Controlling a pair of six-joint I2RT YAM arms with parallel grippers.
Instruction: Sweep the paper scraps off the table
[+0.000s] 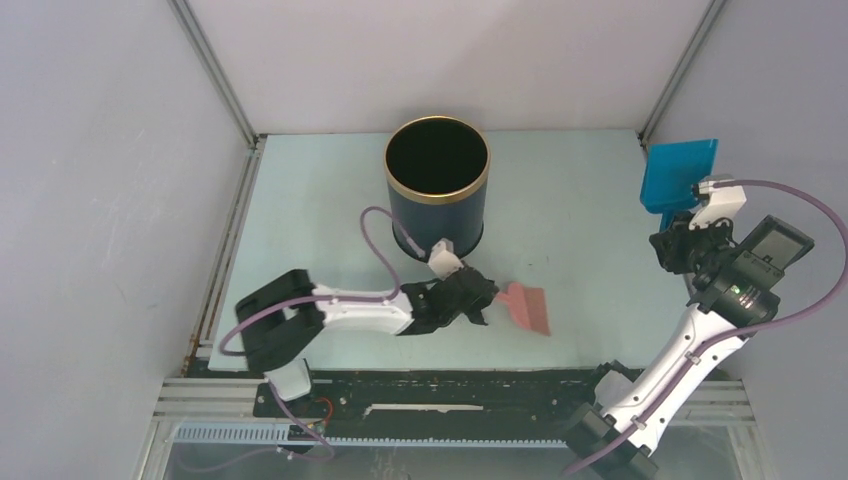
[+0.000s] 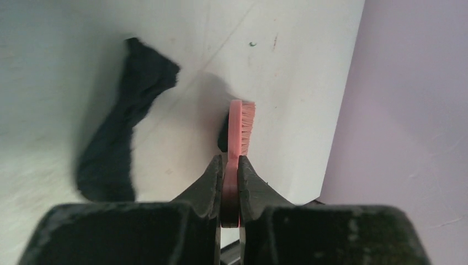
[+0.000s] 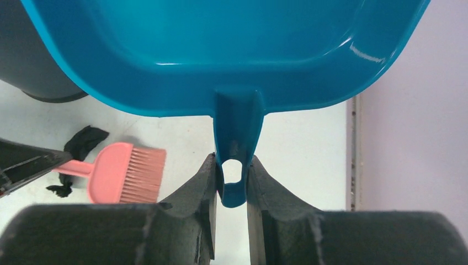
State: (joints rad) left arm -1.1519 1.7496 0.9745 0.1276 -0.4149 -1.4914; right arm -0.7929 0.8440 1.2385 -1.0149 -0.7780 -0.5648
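1. Two black crumpled paper scraps (image 3: 84, 141): on the pale light-blue table (image 1: 320, 200). In the right wrist view they lie at 9 o'clock of the brush head, beside its handle.
2. One pink plastic hand brush (image 1: 527, 307): near table centre, handle clamped in the left gripper (image 2: 230, 164).
3. One blue plastic dustpan (image 1: 678, 172): at 2 o'clock, handle clamped in the right gripper (image 3: 232, 168).
4. One dark cylindrical bin (image 1: 437, 185), gold-rimmed: at 12 o'clock.

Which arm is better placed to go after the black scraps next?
Left. The left gripper is shut on the pink brush, right beside the black scraps on the table. The right gripper holds the blue dustpan off to the right, apart from them.
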